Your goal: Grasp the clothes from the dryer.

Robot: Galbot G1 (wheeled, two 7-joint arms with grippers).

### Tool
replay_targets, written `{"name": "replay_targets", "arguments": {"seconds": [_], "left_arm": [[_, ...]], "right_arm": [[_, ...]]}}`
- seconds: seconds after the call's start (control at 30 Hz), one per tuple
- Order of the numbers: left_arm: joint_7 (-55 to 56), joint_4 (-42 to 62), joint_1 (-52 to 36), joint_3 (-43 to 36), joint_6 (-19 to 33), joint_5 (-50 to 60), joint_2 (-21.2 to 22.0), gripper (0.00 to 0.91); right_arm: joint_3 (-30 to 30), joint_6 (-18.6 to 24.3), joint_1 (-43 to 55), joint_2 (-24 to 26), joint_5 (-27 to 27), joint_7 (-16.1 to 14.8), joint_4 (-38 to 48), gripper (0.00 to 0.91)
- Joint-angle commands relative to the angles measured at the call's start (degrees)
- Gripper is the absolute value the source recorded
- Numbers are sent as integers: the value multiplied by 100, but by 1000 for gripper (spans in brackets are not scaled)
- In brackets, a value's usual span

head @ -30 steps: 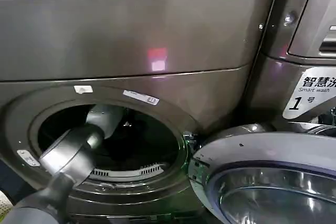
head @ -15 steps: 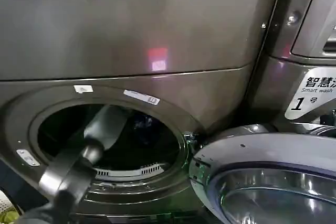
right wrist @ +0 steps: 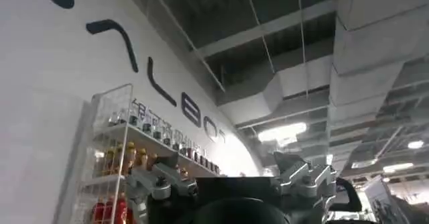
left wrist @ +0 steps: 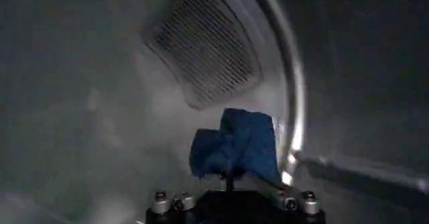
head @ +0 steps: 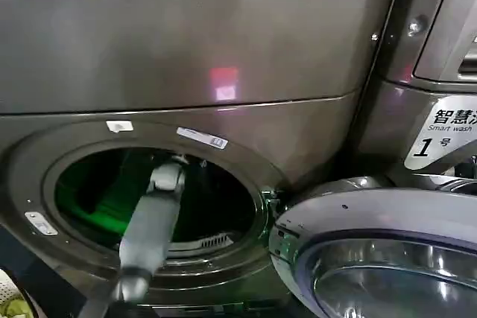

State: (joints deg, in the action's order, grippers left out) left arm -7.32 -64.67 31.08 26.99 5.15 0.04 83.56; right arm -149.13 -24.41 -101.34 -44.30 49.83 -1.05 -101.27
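In the lower left of the head view, the left arm (head: 153,229) reaches through the round porthole of the dryer (head: 186,50), its door (head: 380,251) swung open at lower right. Low centre in the left wrist view, the left gripper (left wrist: 231,178) sits against the clothes (left wrist: 236,145), a blue bundle inside the steel drum (left wrist: 100,111) below a perforated vent (left wrist: 201,44); it is shut on them, holding them. The right gripper (right wrist: 231,192) is raised toward a ceiling; it is fully open.

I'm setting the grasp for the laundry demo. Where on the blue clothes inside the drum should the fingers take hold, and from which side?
Keep the hold on the near end of the clothes, coming straight in through the dryer mouth as the left gripper already points. The bundle is already held in the shut left gripper, so probably it needs no new grasp.
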Motion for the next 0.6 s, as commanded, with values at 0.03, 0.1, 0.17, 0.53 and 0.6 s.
{"name": "replay_targets", "arguments": {"seconds": [0.03,0.1,0.17,0.53,0.6], "left_arm": [[1460,-1299,1031,354,176,228,339,0],[1487,-1299,1054,355,157,308,360,0],[1496,-1318,1046,343,158,303,355,0],[1550,-1300,945,276,123,320,331,0],[1548,-1292,941,280,121,338,343,0]], "right_arm": [[31,71,37,15,-241,-34,14,907],[10,82,-1,14,-282,-21,60,907],[-27,139,-33,14,-280,-23,87,907],[-20,158,-46,12,-255,-41,106,907],[-7,118,-25,14,-278,-49,103,907]]}}
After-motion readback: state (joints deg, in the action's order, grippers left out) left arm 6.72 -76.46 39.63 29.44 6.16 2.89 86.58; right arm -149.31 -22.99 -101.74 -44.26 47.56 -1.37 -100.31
